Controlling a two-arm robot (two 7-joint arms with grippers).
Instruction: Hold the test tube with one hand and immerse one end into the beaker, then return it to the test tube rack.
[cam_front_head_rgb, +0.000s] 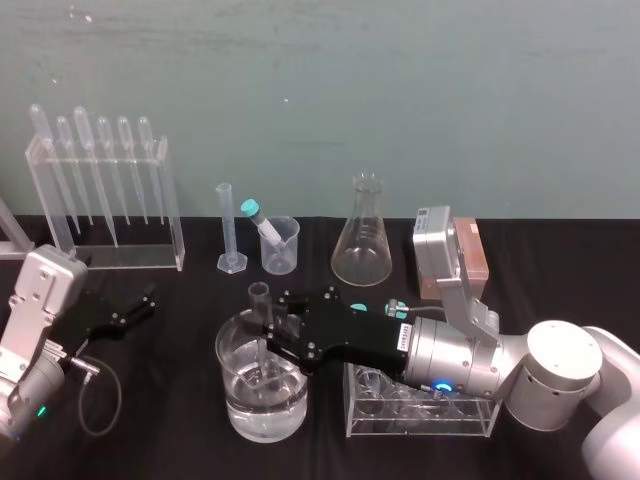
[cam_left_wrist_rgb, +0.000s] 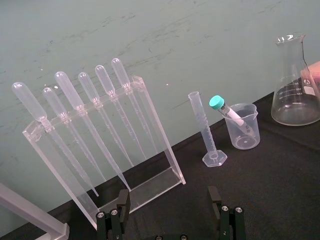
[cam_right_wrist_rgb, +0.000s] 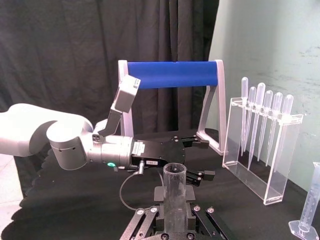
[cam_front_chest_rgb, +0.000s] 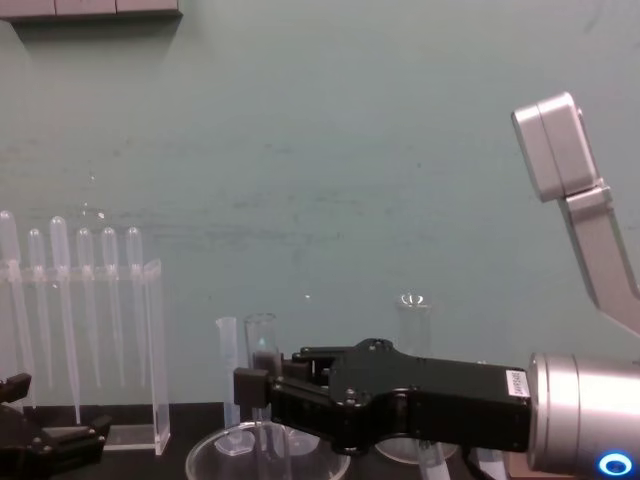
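Head view: the test tube (cam_front_head_rgb: 259, 296) stands upright over the near middle of the black table (cam_front_head_rgb: 180, 340). Its open flared rim pokes up above the right gripper (cam_front_head_rgb: 263, 326), and its lower length reaches down inside the beaker (cam_front_head_rgb: 240, 410). The pincer's black fingers are closed narrowly on the tube's upper part, one on each side, just above the beaker's rim. In the right wrist view the tube (cam_right_wrist_rgb: 175, 197) rises straight up from between those fingers. The beaker sits close to the table's front edge and holds clear liquid in its lower part. Whether the tube's tip meets the liquid cannot be told. In the chest view the tube (cam_front_chest_rgb: 260, 350) stands above the beaker's wide rim (cam_front_chest_rgb: 200, 455).

A salmon-pink box lies toward the back right, partly hidden behind the right arm's wrist housing. A clear rack (cam_front_head_rgb: 420, 412) sits under that arm by the front edge. Along the back edge stand the conical flask (cam_front_head_rgb: 362, 240), a small plastic beaker (cam_front_head_rgb: 283, 248), a graduated cylinder (cam_front_head_rgb: 228, 230) and the pipette stand (cam_front_head_rgb: 105, 200). The left gripper (cam_left_wrist_rgb: 170, 212) rests at the left edge, its fingers spread wide and holding nothing.
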